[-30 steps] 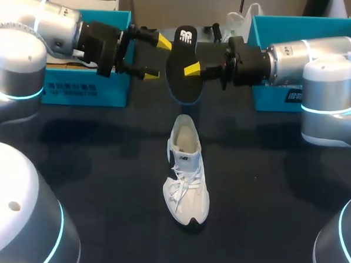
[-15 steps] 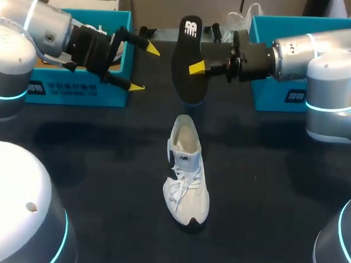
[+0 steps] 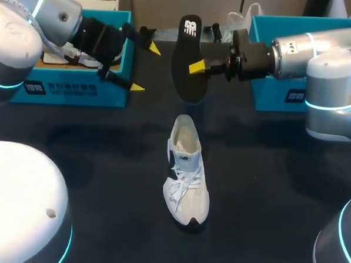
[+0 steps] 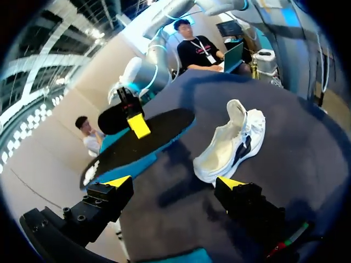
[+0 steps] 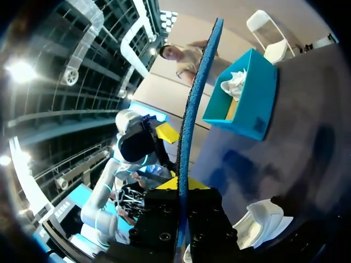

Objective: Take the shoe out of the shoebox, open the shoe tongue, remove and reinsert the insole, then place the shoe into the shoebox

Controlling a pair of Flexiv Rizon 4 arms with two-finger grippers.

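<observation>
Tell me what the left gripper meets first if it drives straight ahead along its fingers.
Probably the insole, held upright by the right gripper; it stands ahead of the open left gripper, though depth is unclear.

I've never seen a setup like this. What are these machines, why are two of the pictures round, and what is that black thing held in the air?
These are two robot arms working at a dark table. Each ends in a gripper with two yellow-tipped fingers. The large picture comes from a fixed camera above and behind the robot. The round ones come from cameras on the arms' wrists, looking out along the fingers. A white shoe stands on the table on its sole. Farther back are the left shoebox and the right shoebox, both teal. The right gripper is shut on the black insole, holding it in the air beyond the shoe. The left gripper is open and empty, near the left shoebox.
</observation>
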